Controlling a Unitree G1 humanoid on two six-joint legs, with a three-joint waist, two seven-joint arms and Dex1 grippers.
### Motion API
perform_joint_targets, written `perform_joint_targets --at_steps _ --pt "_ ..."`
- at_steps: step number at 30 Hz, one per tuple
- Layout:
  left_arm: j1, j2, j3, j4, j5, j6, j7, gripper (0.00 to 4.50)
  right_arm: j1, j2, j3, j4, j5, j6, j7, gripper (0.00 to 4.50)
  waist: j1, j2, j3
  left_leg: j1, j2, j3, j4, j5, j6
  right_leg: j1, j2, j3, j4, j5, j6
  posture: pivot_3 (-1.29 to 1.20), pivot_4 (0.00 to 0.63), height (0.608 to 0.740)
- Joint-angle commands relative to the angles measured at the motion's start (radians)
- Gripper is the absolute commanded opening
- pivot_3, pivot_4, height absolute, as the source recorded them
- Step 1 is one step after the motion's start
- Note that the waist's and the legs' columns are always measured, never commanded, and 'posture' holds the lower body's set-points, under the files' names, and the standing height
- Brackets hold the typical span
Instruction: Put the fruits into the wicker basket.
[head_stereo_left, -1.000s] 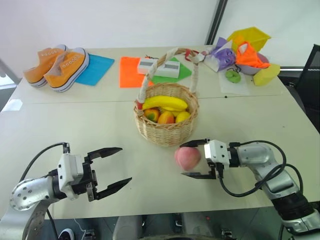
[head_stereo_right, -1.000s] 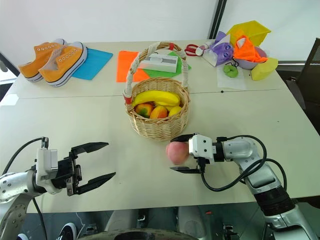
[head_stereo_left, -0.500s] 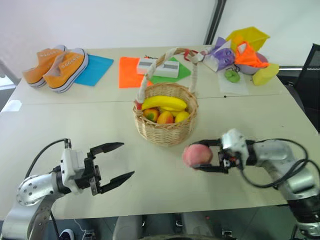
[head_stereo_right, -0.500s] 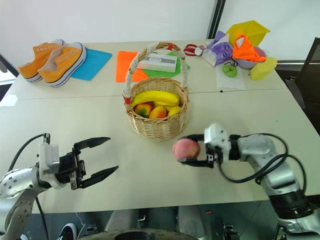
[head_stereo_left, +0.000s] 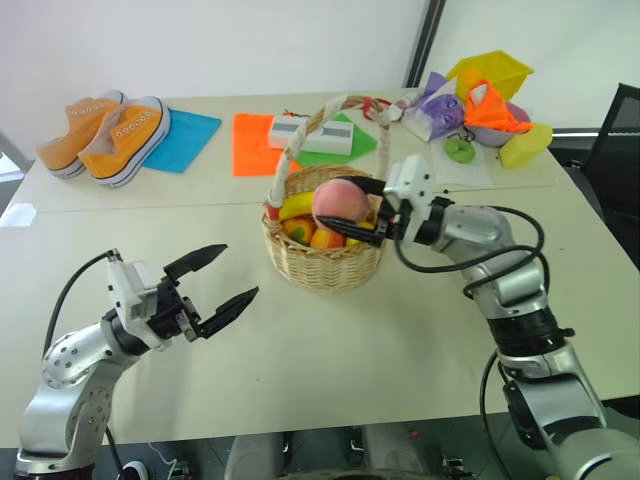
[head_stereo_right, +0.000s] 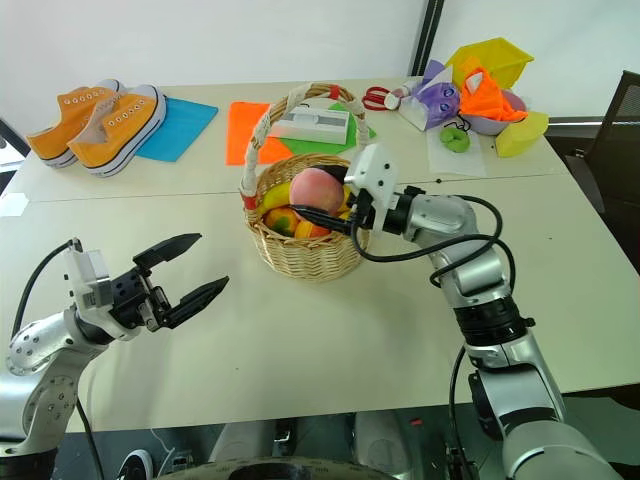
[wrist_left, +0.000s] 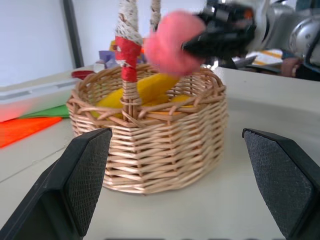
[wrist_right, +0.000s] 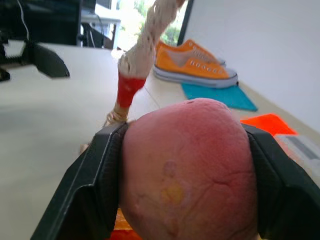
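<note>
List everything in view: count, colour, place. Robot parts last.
wicker basket: 1, tan, handle wrapped white and red, table centre
banana: 1, yellow, inside the basket
small fruits: a few, orange and yellow, in the basket under the banana
peach: 1, pink, held above the basket opening
sneakers: 2, orange with white soles, far left of the table
sheets: 3, blue, orange, green, along the far edge
box: 1, white and grey, on the orange and green sheets
bin: 1, yellow, far right corner
green fruit: 1, on white paper near the bin
left gripper: 1, black fingers, open, empty, near left
right gripper: 1, black fingers, shut on the peach
</note>
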Motion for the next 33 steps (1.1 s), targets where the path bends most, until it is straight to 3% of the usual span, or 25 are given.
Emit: perform_joint_targets --at_steps 1,8,14,22,29,33 --pt "-0.002 0.001 0.003 -0.045 -0.001 -0.004 0.021 4.5 -0.029 0.005 -0.023 0.026 -0.044 -0.049 -0.016 4.48 -0.001 0.0 0.0 0.0 0.0 0.0 0.0 0.0 0.0 0.0 0.0 0.0 0.0 0.0 0.0 0.0 0.15 0.74" --pt "0.022 -0.004 0.004 -0.067 0.004 -0.009 0.048 4.5 0.067 -0.069 -0.233 -0.149 0.251 0.129 0.073 4.48 0.002 0.0 0.0 0.0 0.0 0.0 -0.001 0.0 0.0 0.0 0.0 0.0 0.0 0.0 0.0 0.0 0.15 0.74" --pt "-0.01 -0.017 -0.014 -0.053 0.014 -0.016 0.075 4.5 0.143 -0.166 -0.272 -0.081 0.144 0.102 0.028 4.48 -0.006 0.001 0.0 0.001 0.001 0.0 -0.001 0.0 0.0 0.001 -0.001 0.0 -0.001 -0.002 -0.004 0.0 0.15 0.74" --pt "-0.072 -0.016 -0.027 -0.018 0.028 -0.019 0.075 4.5 0.011 -0.001 -0.248 0.135 -0.003 -0.003 -0.187 4.48 -0.004 0.002 0.001 0.001 0.001 0.001 -0.001 0.0 0.0 -0.001 0.0 0.0 0.001 0.0 -0.001 0.0 0.15 0.74" --pt "-0.068 -0.021 -0.034 -0.032 0.036 -0.018 0.085 4.5 -0.111 0.121 -0.246 0.321 -0.014 -0.058 -0.23 4.48 -0.002 0.002 0.001 0.001 0.001 0.001 -0.001 0.0 0.0 -0.001 0.0 0.0 0.001 0.0 0.0 0.0 0.15 0.74" --pt "-0.052 -0.023 -0.034 -0.047 0.041 -0.021 0.097 4.5 -0.14 0.124 -0.259 0.384 -0.03 -0.077 -0.247 3.24 -0.001 0.002 0.001 0.001 0.001 0.001 -0.001 0.0 0.0 -0.001 0.0 0.0 0.001 0.0 0.0 0.0 0.15 0.74"
